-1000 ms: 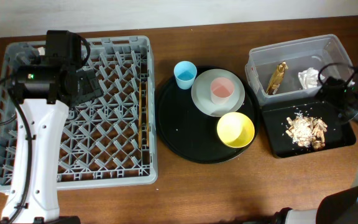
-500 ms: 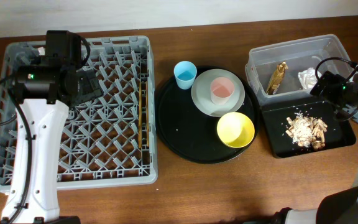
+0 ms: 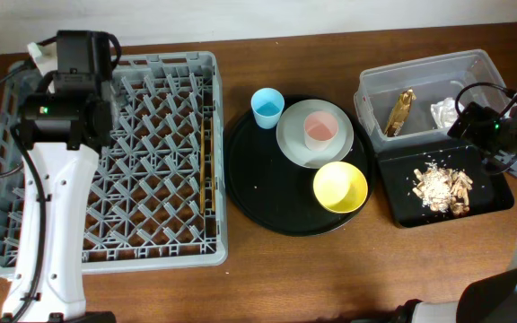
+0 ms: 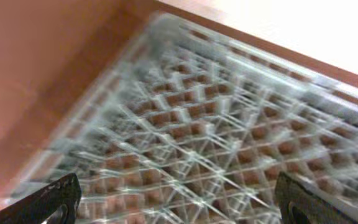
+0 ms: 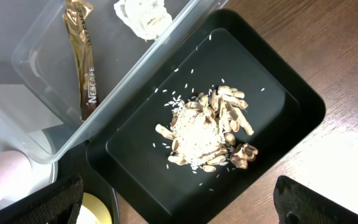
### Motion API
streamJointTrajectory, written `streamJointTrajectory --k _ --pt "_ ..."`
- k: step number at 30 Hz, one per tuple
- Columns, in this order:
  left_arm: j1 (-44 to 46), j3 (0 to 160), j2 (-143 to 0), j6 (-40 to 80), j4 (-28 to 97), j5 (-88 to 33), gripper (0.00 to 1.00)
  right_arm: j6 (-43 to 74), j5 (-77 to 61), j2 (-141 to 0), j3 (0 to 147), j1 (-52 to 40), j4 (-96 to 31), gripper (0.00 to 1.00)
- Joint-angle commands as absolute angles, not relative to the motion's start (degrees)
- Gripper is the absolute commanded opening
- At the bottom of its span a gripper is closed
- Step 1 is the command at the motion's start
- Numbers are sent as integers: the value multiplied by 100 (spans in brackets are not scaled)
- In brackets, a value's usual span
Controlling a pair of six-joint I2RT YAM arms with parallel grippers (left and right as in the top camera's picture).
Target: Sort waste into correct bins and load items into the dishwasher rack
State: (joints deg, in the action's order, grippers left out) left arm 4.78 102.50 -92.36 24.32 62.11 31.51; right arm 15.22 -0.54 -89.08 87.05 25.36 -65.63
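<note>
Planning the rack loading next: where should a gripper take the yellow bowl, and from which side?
Probably take the yellow bowl by its rim, from above: it sits upright, mouth up, so one finger can go inside and one outside the wall. Choose the front-right edge; the grey plate crowds its back-left side.

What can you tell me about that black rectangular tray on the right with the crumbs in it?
The shallow black tray is rectangular with rounded corners and a low raised rim. It is smooth and slightly glossy, like plastic. It lies flat on the wooden table, slightly skewed, with one long side close alongside the clear tub. In its middle sits a heap of beige-brown food scraps, with some pale bits scattered loose around the heap.
</note>
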Motion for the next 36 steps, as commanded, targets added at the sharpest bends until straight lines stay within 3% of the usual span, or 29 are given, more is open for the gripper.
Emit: streamJointTrajectory --k 1,6,22,23,25,26,29,32,36 --pt "471 10280 -9225 2655 6016 482 99 1575 -86 -8823 8733 2552 -6554 99" --pt "587 10230 -9236 2740 6007 -1225 99 1575 -86 -8823 8733 2552 -6554 99" --pt "1114 10134 -9236 2731 6696 -707 99 1575 -86 -8823 8733 2552 -6552 99" --pt "1116 10130 -9240 2731 6820 -587 89 1575 -86 -8823 8733 2552 -6554 99" --pt "1122 10130 -9247 2700 6956 -467 58 1575 -86 -8823 8733 2552 -6554 99" --pt "1151 10127 -9258 2670 6952 -469 49 1575 -86 -8823 8733 2552 -6554 99" --pt "1356 10127 -9308 2591 6932 -469 38 1573 -86 -8823 8733 2552 -6554 99" --pt "1658 10130 -9332 2104 6788 -467 36 1575 -86 -8823 8733 2552 -6554 98" --pt "1973 10510 -9415 1938 6558 -467 21 1575 -86 -8823 8733 2552 -6554 98"
